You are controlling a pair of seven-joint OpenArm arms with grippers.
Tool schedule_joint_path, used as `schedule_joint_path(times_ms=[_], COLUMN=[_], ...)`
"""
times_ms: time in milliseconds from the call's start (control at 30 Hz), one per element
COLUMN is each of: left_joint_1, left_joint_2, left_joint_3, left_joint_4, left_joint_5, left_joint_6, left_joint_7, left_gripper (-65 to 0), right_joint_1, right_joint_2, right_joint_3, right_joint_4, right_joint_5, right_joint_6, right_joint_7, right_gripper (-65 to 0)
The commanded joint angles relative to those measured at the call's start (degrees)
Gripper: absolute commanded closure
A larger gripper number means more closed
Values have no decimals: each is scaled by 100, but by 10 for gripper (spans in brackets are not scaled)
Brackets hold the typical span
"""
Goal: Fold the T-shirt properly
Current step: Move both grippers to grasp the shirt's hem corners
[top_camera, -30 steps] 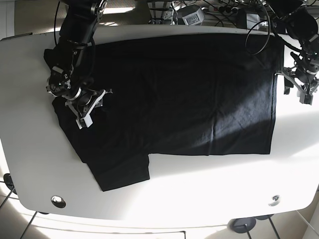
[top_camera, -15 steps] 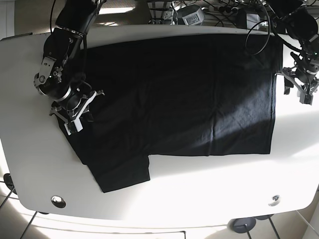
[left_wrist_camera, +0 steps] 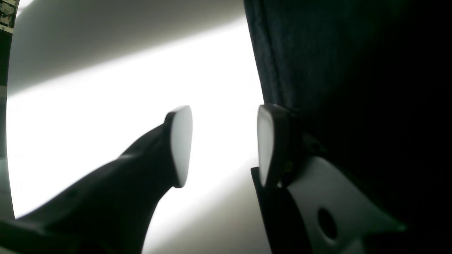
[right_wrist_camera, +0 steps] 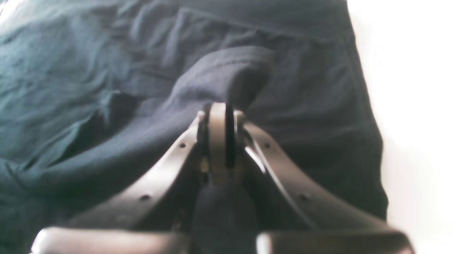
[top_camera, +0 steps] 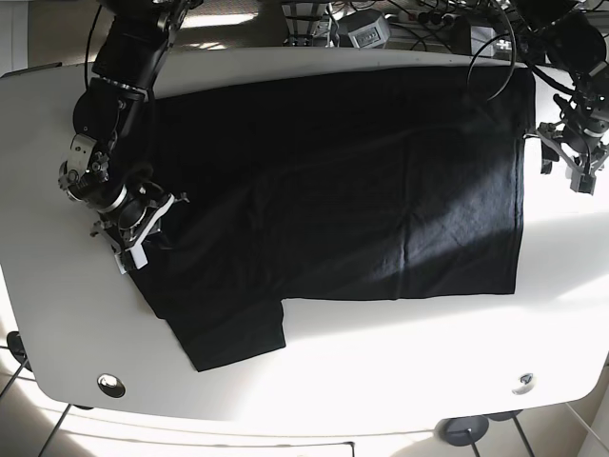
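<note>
T-shirt lies spread flat on the counter. My right tool is clamped on a pinch of its cloth near one side edge; my left tool hangs open beside the opposite edge. Thin fabric may slip free under tension.

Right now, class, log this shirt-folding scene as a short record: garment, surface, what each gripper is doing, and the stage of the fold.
garment: black T-shirt, spread mostly flat, one sleeve pointing toward the near edge
surface: white table
right gripper: jaws shut on a raised fold of the T-shirt near its edge
left gripper: jaws open, nothing between them, one finger beside the shirt's hem over bare table
fold stage: no completed fold visible; the shirt lies open
background: cables and devices along the table's far edge
</note>
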Motion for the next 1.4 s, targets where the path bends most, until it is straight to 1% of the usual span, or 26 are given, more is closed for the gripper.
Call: schedule_joint_path(times_ms=[33, 100, 200, 233, 267, 300, 333, 400, 467, 533, 600, 667, 700, 800, 833, 867, 900, 967, 1000, 1033, 1100, 1167, 1233, 1267, 1367, 1400], left_joint_1=[-56, -56, -65, -83, -92, -100, -109, -232, -311, -320, -338, -338, -346, -426, -443, -452, -452, -452, -452, -452, -452, -452, -452, -452, -452, -452], left_joint_2=[-119, -119, -119, -119, -119, -110, -110, -110, -110, -110, -102, -102, -102, -102, -102, -102, -102, -102, -102, -102, -93, 13, 13, 13, 13, 13], left_joint_3=[-44, -44, -44, -35, -18, -18, -9, 26, 105, 114, 114, 114, 114, 114, 88, 88, 88, 88, 79, 79, 79, 70, 70, 70, 70, 70], left_joint_4=[95, 95, 103, 103, 121, 121, 130, 139, 139, 139, 139, 139, 139, 139, 139, 139, 139, 139, 130, 130, 130, 130, 130, 130, 139, 147], left_joint_5=[-72, -72, -72, -72, -72, -80, -89, -89, -80, -89, -98, -107, -107, -116, -116, -116, -116, -116, -116, -116, -116, -89, -89, -89, -107, -107], left_joint_6=[12, 12, 12, 12, 12, 12, 12, 12, 12, 12, 12, 12, 12, 12, 12, 12, 12, 12, 12, 12, 12, 12, 12, 12, 12, 12], left_joint_7=[-128, -128, -128, -128, -128, -128, -128, -128, -128, -128, -128, -128, -128, -128, -128, -128, -128, -128, -128, -128, -128, -128, -128, -128, -128, -128], left_gripper=[-268, -268, -268, -268, -268, -268, -268, -268, -268, -268, -268, -268, -268, -268, -268, -268, -268, -268, -268, -268, -268, -268, -268, -268, -268, -268], right_joint_1=[142, 107, 142, 160, 265, 379, 511, 889, 1250, 1672, 2146, 2577, 2815, 3184, 3263, 3263, 3263, 3228, 3087, 3026, 2973, 2946, 2815, 2779, 2779, 2806], right_joint_2=[128, 199, 269, 269, 287, 295, 304, 410, 454, 480, 638, 735, 849, 981, 981, 981, 981, 981, 1025, 1078, 1095, 1095, 1087, 1043, 805, 761], right_joint_3=[23, 23, 234, 331, 366, 383, 383, 383, 375, 366, 366, 366, 366, 357, 357, 357, 366, 401, 401, 392, 383, 383, 383, 383, 375, 375], right_joint_4=[-38, -47, -47, -65, -82, -135, -320, -751, -1427, -2263, -3230, -4197, -4847, -5920, -6201, -6324, -6403, -6509, -6570, -6570, -6588, -6605, -6579, -6570, -6562, -6562], right_joint_5=[83, 83, 83, 83, 83, 65, -23, -348, -603, -841, -1148, -1342, -1465, -1843, -2080, -2238, -2458, -2643, -2625, -2634, -2634, -2652, -2625, -2625, -2625, -2625], right_joint_6=[-10, -10, -10, -10, -10, -10, -10, -10, -10, -10, -10, -10, -10, -10, -76, -190, -357, -577, -656, -700, -823, -832, -788, -779, -770, -770], right_joint_7=[219, 307, 316, 325, 360, 386, 395, 474, 905, 1476, 2048, 2742, 3226, 4228, 4571, 4720, 4870, 4931, 4940, 4940, 4940, 4922, 4914, 4922, 4931, 4931], right_gripper=[-82, -206, -438, -493, -531, -550, -556, -555, -555, -555, -555, -553, -553, -553, -553, -553, -553, -553, -553, -553, -553, -553, -552, -537, -453, -458])
